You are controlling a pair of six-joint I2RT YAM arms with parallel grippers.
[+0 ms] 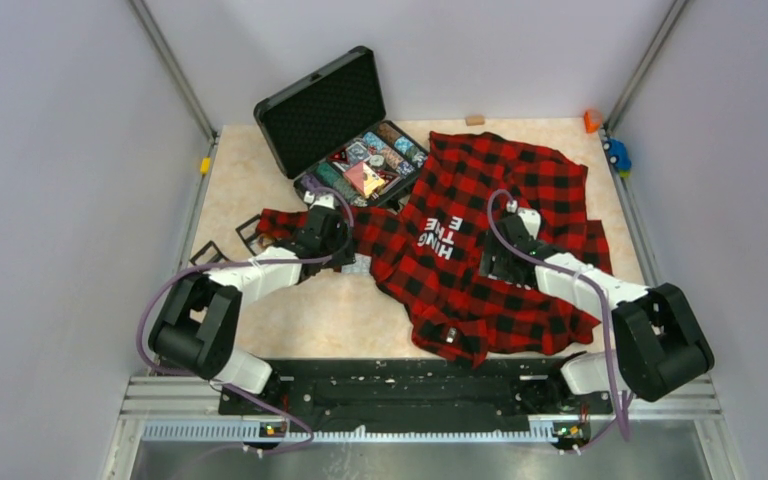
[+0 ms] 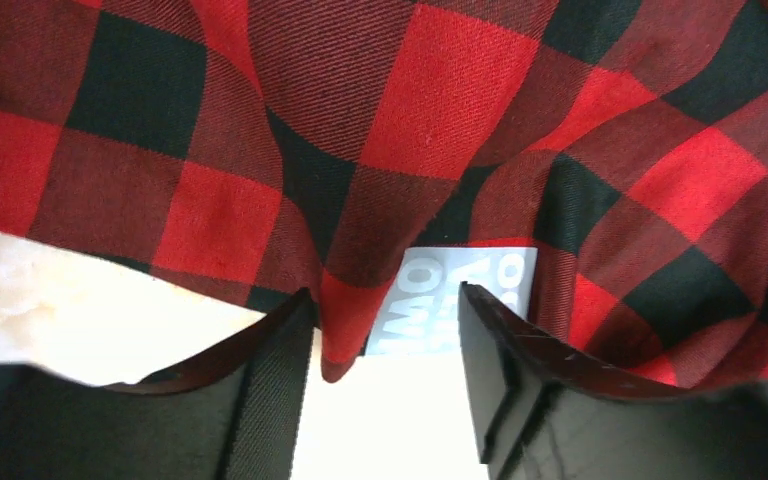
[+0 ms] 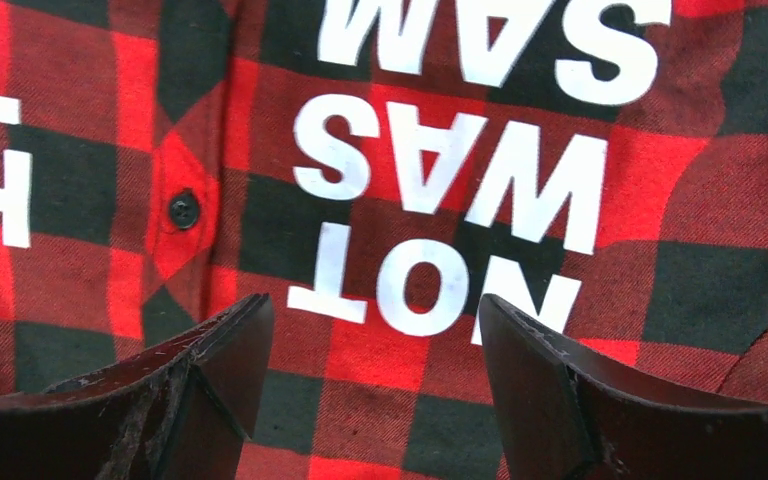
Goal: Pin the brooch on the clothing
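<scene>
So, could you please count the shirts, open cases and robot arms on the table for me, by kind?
shirt: 1
case: 1
robot arms: 2, the left arm and the right arm
Total: 4

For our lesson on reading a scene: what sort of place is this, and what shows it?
Probably a robot lab test cell, not a home: plain walls enclose a table, a left arm and right arm are bolted along its near edge, and a checked shirt lies by an open case.
</scene>
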